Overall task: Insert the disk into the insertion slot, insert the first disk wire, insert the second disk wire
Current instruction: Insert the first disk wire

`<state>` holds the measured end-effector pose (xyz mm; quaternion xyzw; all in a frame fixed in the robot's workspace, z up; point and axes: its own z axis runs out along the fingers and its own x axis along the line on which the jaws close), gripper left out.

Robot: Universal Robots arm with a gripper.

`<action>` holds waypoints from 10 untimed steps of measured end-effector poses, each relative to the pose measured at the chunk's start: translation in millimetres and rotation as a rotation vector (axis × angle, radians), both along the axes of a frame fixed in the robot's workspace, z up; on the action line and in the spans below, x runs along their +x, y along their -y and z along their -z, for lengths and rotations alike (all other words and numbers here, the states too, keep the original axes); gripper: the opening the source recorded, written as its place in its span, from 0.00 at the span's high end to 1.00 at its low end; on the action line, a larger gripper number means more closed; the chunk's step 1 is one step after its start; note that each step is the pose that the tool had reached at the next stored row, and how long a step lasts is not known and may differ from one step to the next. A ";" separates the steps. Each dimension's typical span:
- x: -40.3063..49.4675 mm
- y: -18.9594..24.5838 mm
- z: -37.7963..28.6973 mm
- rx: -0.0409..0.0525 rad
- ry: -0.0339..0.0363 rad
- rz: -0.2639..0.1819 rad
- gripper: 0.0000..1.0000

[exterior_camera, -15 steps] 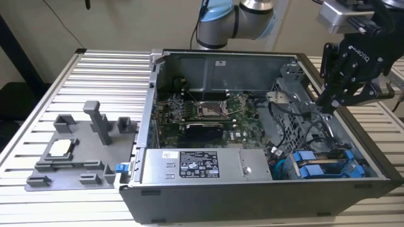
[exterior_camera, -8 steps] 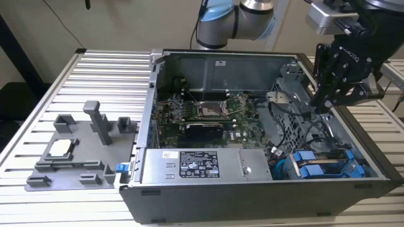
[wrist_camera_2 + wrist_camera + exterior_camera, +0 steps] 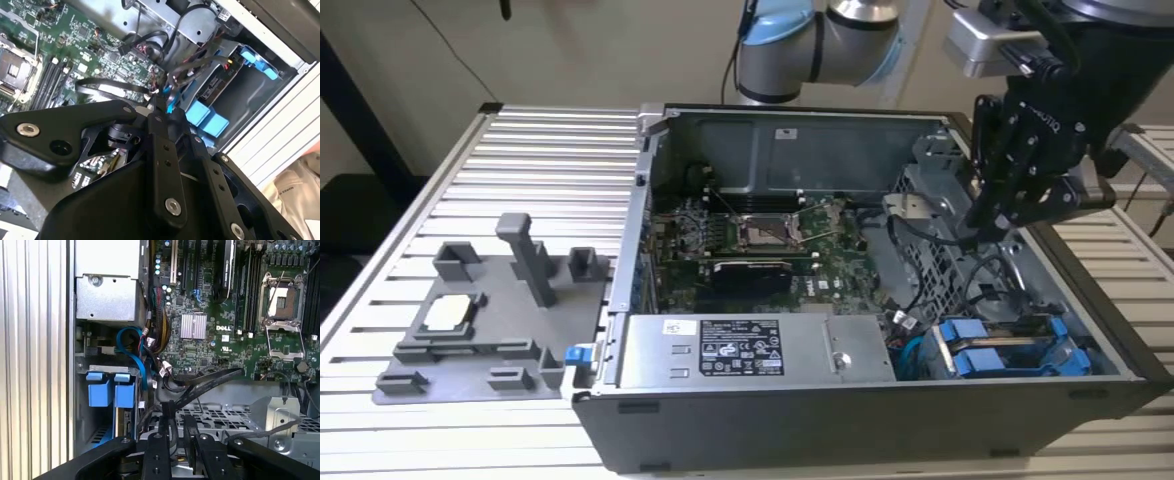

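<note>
we are looking at an open desktop computer case (image 3: 854, 425) lying on a slatted metal counter (image 3: 520, 170). in the exterior view, the black tool (image 3: 977, 238) is reaching down into the case at the exterior view's right, above a tangle of dark cables beside the metal drive cage. in both wrist views its fingers are pressing close together, and in the first wrist view they are pinching the end of a flat black wire (image 3: 210, 382) that is running across the edge of the green motherboard (image 3: 210, 330).

the disk (image 3: 1014, 355), in its bright blue carrier frame, is sitting inside its slot in the case's corner at the exterior view's lower right, well below the tool. its two blue tabs are showing in the first wrist view (image 3: 100, 390) and in the second wrist view (image 3: 205, 114). a blue cable (image 3: 131, 347) is curving just beside the slot.

the grey power supply (image 3: 720, 350) with a white sticker is lying along the near wall. a grey plastic fixture tray (image 3: 480, 310) is resting on the counter at the exterior view's left, apart from the case.
</note>
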<state>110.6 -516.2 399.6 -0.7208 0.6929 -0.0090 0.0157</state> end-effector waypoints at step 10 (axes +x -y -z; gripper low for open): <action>-14.1 -2.3 2.2 -0.0247 0.0213 0.000 0.73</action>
